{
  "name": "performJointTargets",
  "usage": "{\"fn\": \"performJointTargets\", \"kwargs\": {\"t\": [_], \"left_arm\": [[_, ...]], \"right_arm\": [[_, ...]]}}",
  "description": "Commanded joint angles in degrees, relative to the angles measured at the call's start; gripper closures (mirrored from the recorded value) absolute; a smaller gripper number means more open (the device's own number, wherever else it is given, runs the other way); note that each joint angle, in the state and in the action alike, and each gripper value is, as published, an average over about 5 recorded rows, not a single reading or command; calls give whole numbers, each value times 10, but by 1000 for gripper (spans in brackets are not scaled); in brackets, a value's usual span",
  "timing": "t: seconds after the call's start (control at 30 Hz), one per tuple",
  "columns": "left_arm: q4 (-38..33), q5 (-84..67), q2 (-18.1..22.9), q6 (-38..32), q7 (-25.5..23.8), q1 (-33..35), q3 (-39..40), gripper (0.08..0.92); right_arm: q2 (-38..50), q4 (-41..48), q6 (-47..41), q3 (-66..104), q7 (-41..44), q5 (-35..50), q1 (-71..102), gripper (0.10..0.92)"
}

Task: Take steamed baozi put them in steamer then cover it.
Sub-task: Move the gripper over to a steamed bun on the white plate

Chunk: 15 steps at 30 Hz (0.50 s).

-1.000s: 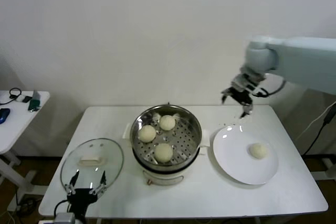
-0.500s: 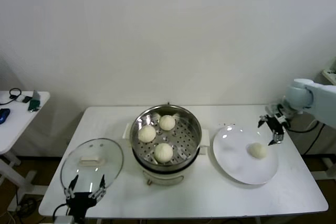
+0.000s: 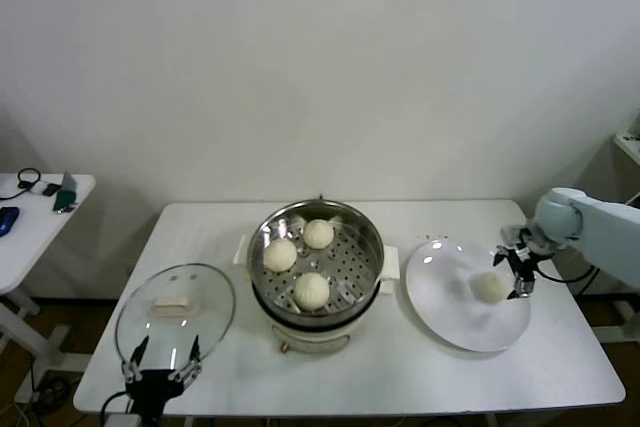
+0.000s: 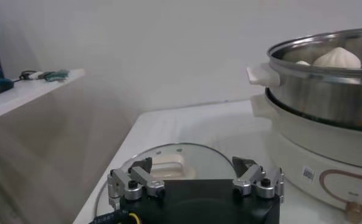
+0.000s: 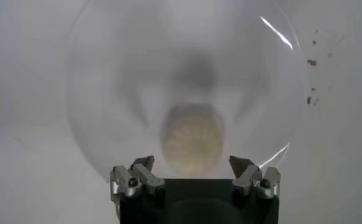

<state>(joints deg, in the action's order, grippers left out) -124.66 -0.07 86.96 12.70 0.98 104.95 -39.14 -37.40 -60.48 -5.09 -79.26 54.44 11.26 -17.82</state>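
The steel steamer (image 3: 370, 247) stands mid-table on its cream base, with three baozi (image 3: 311, 290) on its perforated tray. A fourth baozi (image 3: 489, 287) lies on the white plate (image 3: 445, 307) to the right. My right gripper (image 3: 514, 269) is open just right of and slightly above that baozi. In the right wrist view the baozi (image 5: 192, 139) lies ahead of the open right gripper (image 5: 193, 165). My left gripper (image 3: 162, 359) is open and empty at the table's front left, by the glass lid (image 3: 176, 312). The left wrist view shows the left gripper (image 4: 194, 172), the lid (image 4: 168, 162) and the steamer (image 4: 327, 85).
A small white side table (image 3: 35, 209) with dark items stands at far left. The wall rises behind the main table. The table's right edge lies just beyond the plate.
My right arm has swung from high behind the plate down and to the right, and its open gripper now sits beside the plate's baozi. The left gripper has shifted only slightly.
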Motion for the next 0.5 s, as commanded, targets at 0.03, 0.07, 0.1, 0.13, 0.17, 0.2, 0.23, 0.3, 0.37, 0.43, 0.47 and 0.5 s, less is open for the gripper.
{"fn": "performJointTargets", "kwargs": {"t": [0.03,0.07,0.1,0.13,0.17,0.2,0.23,0.3,0.37,0.43,0.47,0.5], "left_arm": [[1,1,0,0,0,0,1,177],[1,1,0,0,0,0,1,177],[1,1,0,0,0,0,0,177],[1,1,0,0,0,0,0,177],[1,1,0,0,0,0,0,177],[1,1,0,0,0,0,0,177],[1,1,0,0,0,0,0,177],[1,1,-1,0,0,-1,1,177],[0,1,-1,0,0,-2,1,177],[0,0,-1,0,0,-2,2,177],[0,0,0,0,0,-2,2,177],[-1,0,-1,0,0,-2,2,177]], "right_arm": [[-33,49,-7,57,-7,-12,61,203],[-36,51,-7,58,-7,-13,62,203],[-38,53,-7,59,-7,-13,63,203],[-39,53,-7,60,-7,-13,63,203],[-40,53,-7,60,-7,-13,63,206],[-40,52,-7,60,-7,-14,63,210],[-40,50,-7,59,-6,-14,61,220],[-39,46,-8,55,-5,-14,55,251],[-37,41,-8,48,-3,-13,46,289],[-34,34,-9,39,-1,-11,35,318],[-32,29,-9,35,0,-9,28,332],[-30,24,-10,30,2,-5,19,342]]}}
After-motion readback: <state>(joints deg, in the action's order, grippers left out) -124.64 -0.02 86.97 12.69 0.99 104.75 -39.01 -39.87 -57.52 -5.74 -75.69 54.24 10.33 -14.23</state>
